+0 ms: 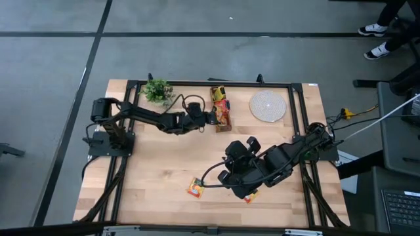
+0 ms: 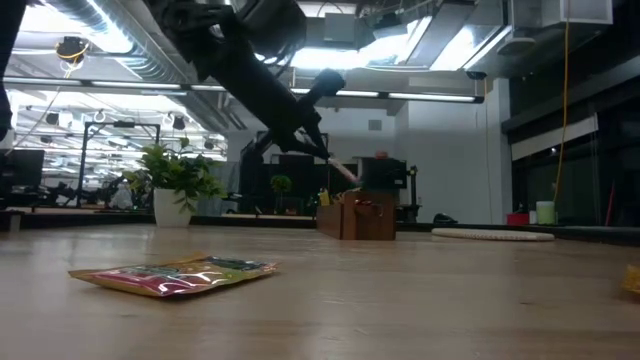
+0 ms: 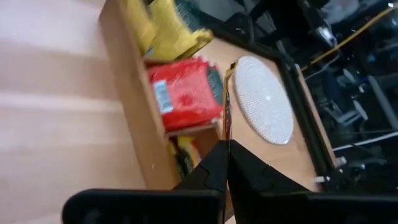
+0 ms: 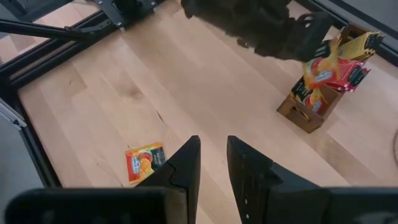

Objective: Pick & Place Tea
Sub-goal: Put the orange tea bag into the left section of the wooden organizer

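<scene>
A wooden holder near the table's far edge holds yellow, red and orange tea sachets. My left gripper reaches it from the left and is shut on one orange sachet above the holder. My right gripper is open and hovers over the near middle of the table, touching nothing. One sachet lies flat on the wood beside it, seen also in the right wrist view and the low view. Another sachet peeks out from under the right arm. My left gripper pinches the orange sachet between its two shut fingers, at the sachet's edge nearest them. In the left wrist view the sachet shows edge-on as a thin strip. It is lifted clear, just over the holder's compartments.
A small green potted plant stands at the far left of the holder. A round pale woven mat lies to the holder's right. A black frame rail runs around the table. Bare wood stretches between the two arms.
</scene>
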Action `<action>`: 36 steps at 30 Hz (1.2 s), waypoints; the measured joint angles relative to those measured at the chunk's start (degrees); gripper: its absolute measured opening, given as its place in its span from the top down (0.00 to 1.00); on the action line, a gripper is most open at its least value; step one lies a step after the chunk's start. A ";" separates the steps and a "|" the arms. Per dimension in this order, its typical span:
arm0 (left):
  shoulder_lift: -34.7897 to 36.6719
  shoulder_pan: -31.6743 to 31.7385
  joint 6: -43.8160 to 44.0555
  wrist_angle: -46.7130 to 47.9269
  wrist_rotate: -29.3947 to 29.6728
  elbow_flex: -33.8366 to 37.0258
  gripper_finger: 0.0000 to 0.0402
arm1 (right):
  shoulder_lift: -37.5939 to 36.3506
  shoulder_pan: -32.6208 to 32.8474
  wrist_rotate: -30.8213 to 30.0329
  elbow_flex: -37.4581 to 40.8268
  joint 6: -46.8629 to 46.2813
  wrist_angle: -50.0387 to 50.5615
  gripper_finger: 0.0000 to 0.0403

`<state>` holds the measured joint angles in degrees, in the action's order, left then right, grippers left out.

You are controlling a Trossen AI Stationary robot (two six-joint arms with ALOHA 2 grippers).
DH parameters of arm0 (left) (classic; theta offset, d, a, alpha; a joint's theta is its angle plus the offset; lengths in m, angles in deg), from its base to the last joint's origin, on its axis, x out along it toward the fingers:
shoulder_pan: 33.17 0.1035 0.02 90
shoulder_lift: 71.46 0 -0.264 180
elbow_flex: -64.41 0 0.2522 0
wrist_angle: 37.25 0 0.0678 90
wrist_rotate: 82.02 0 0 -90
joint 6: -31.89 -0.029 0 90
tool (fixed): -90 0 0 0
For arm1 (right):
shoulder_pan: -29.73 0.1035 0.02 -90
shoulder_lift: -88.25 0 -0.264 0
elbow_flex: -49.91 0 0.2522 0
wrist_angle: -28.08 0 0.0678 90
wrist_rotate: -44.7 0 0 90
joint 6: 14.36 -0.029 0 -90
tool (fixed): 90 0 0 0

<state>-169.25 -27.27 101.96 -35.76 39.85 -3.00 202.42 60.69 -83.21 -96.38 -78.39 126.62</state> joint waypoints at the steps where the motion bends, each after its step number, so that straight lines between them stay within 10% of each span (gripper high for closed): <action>1: -0.35 -0.39 1.03 0.25 0.31 0.00 0.99 | 0.00 0.00 0.00 0.00 0.01 0.00 0.80; 36: -4.53 -2.85 3.71 -3.02 1.98 0.00 0.95 | 0.02 0.00 0.02 0.00 0.02 1.09 0.80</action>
<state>-173.78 -30.12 105.67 -38.78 41.83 -3.00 202.44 60.69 -83.19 -96.38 -78.37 127.71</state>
